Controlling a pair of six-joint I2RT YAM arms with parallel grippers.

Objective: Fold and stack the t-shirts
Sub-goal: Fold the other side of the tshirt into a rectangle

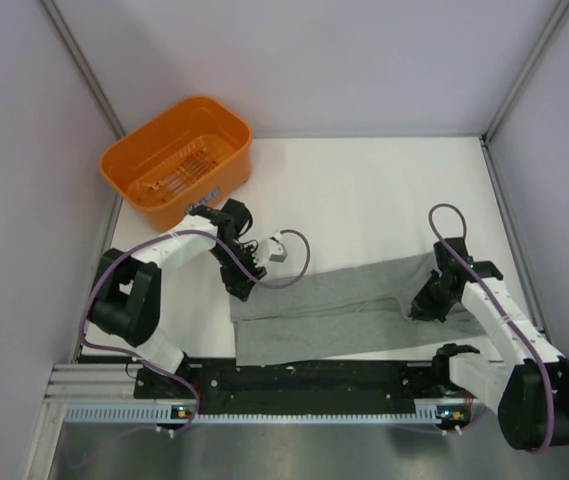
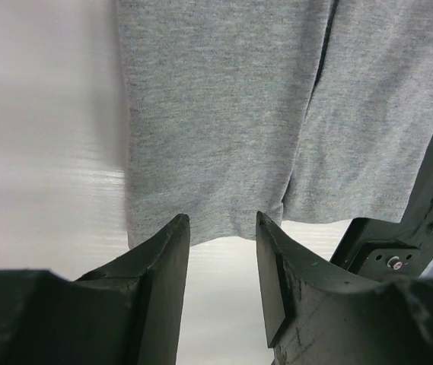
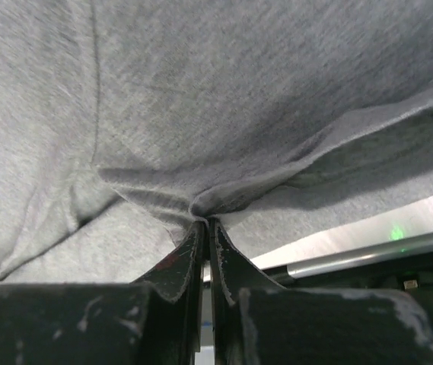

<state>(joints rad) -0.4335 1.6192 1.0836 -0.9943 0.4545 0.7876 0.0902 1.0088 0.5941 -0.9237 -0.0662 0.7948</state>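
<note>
Left arm [image 1: 169, 248]: white shells over the long links, rounded black housings at the joints, bulky black shoulder block. Purple cable [image 1: 91, 305] runs along it in loose loops. Small white block [image 1: 276, 248] at the wrist.

Right arm [image 1: 504, 325]: same build, white links and black joints, with its own purple cable [image 1: 449, 212] looping at the wrist.

Left tool [image 2: 222, 222]: two matte black wedge fingers [image 2: 163, 262] tapering to blunt tips, faintly scuffed. Black bracket [image 2: 421, 205] beside them carries one silver screw [image 2: 393, 263].

Right tool [image 3: 205, 223]: black fingers [image 3: 174, 266] with nicked edges, pale wear marks across the housing behind.
</note>
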